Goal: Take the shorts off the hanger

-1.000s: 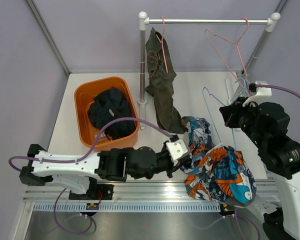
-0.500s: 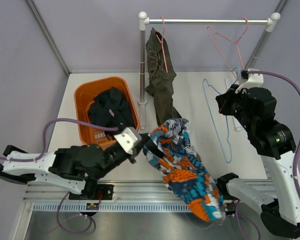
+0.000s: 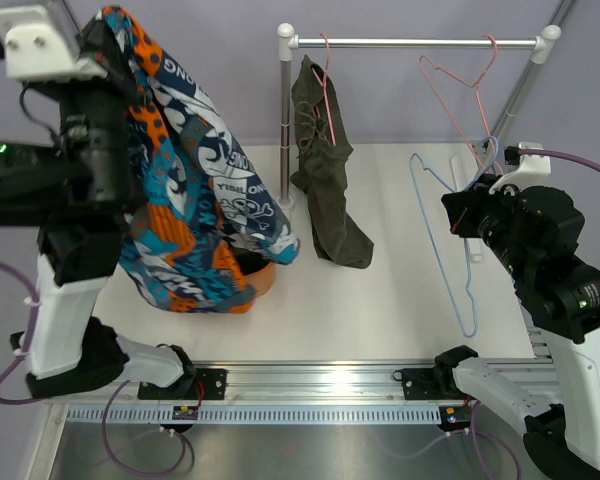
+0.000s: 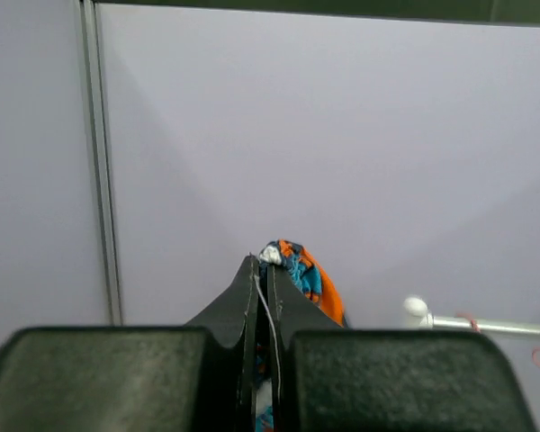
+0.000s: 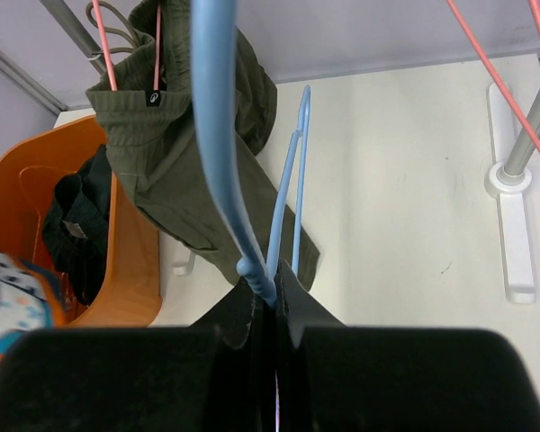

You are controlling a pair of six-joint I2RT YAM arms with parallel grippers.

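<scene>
Two grips are held: patterned orange-and-blue fabric shorts [image 3: 180,200] by the left fingers [image 4: 243,310], a thin blue wire hanger [image 5: 214,135] by the right fingers [image 5: 241,315].

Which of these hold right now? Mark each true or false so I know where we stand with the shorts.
1. The left gripper is shut on the patterned shorts, held high. True.
2. The patterned shorts hang on the blue hanger. False: the hanger is bare, well apart from them.
3. The right gripper is open. False: it is shut on the blue hanger.
4. An olive garment hangs on a pink hanger from the rail. True.
5. The orange basket holds nothing. False: a black garment lies in it.
</scene>
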